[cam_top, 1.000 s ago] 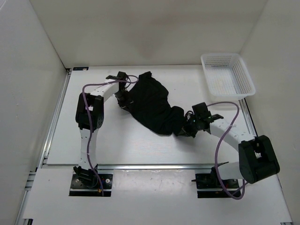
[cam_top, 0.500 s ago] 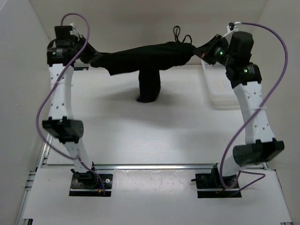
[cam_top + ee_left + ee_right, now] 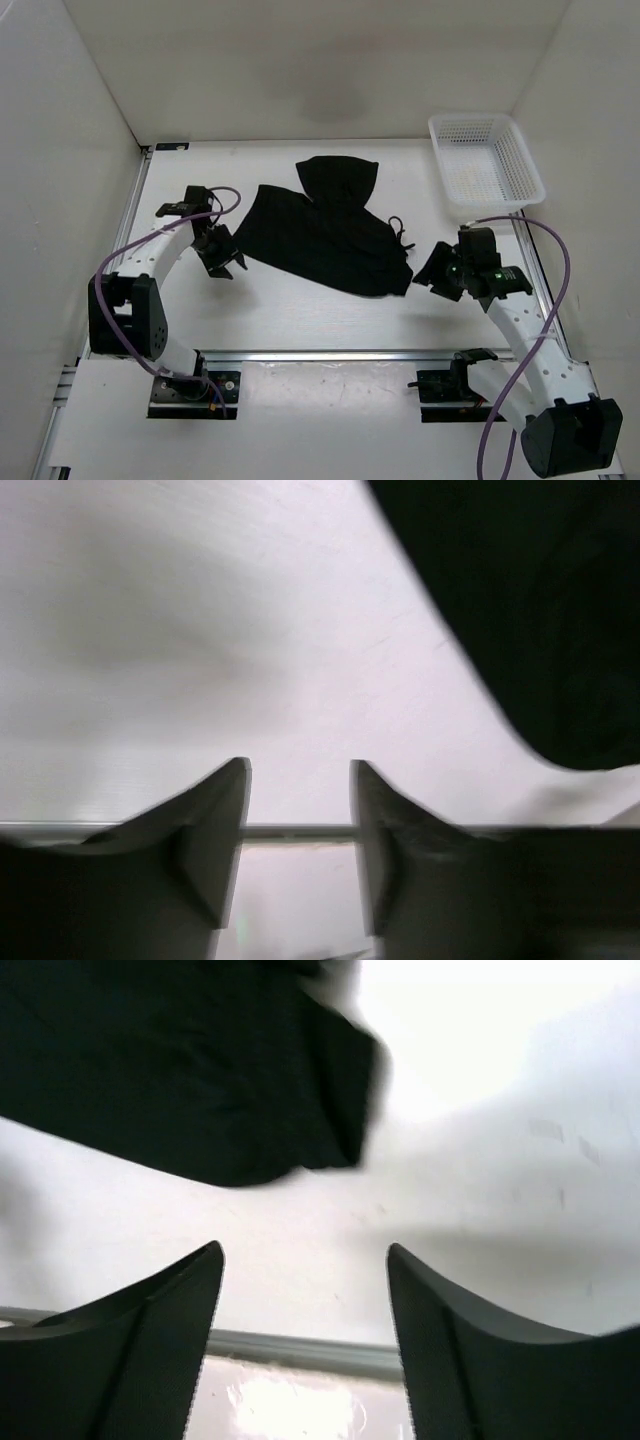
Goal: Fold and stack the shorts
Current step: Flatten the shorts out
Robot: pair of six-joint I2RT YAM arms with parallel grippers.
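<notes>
Top external view: the shorts (image 3: 325, 235) lie unfolded and rumpled at the middle of the counter (image 3: 300, 315). One lobe reaches toward the far wall, and the broader part runs from the left toward the near right. A thin drawstring loop (image 3: 398, 230) sticks out past the fabric's right edge.

The left gripper (image 3: 230, 262) is low over the counter just beside the left edge of the shorts. The right gripper (image 3: 428, 280) is just beside their near right corner. A white mesh basket (image 3: 530, 170) stands in the far right corner of the counter, well apart from the fabric.

Left wrist view: the left gripper (image 3: 300, 780) has its fingers (image 3: 215, 820) apart, with only bare counter between them. The shorts (image 3: 540, 610) fill the upper right of this view, clear of both fingertips. A metal rail (image 3: 300, 832) runs across behind the fingers.

Right wrist view: the right gripper (image 3: 305, 1260) likewise has its fingers (image 3: 160, 1310) spread wide and holds nothing. The shorts (image 3: 180, 1060) lie ahead and to the left, flat on the counter and not touching either finger.
</notes>
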